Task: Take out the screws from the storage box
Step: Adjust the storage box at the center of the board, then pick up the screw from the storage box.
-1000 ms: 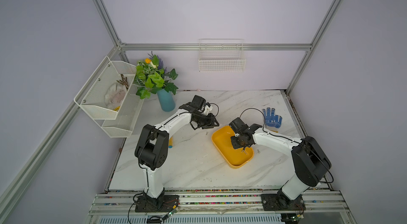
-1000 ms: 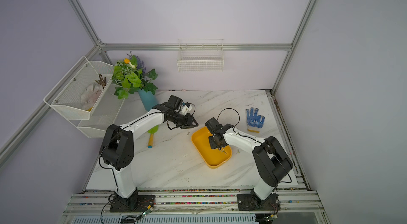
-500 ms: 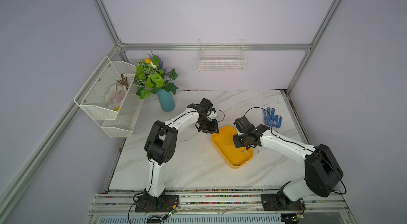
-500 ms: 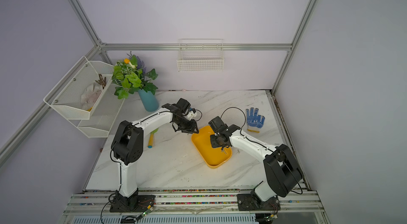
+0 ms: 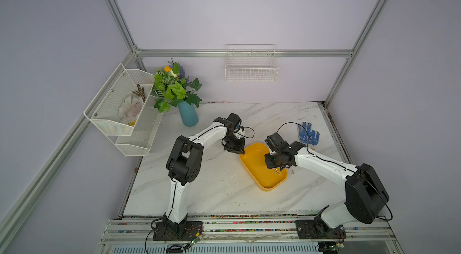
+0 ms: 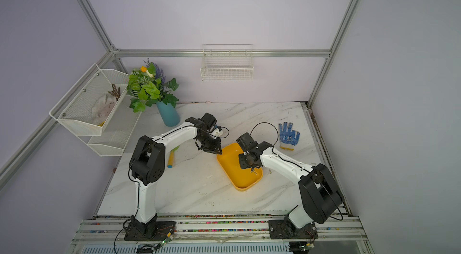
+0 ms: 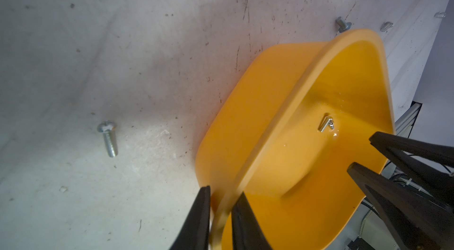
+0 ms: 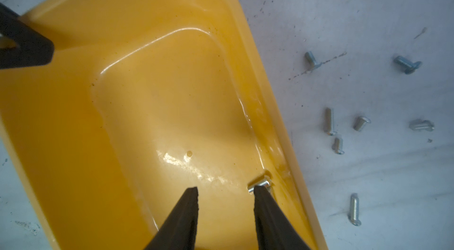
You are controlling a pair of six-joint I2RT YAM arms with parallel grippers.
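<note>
Storage box (image 7: 245, 118) rim between left jaws: wrist view only

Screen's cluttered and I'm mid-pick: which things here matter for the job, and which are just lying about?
Job: storage box, pinched at its rim by left gripper; screws, inside and on the table; right gripper, open.
Lying about: glove, vase, wire baskets, yellow-handled tool.

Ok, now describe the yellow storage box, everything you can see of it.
The storage box is a shallow, glossy yellow-orange plastic tub, rectangular with rounded corners and a flared rim, on the marble table. The left gripper pinches its rim at one corner; the open right gripper reaches inside, beside the screws lying near one wall. Otherwise it is empty.
</note>
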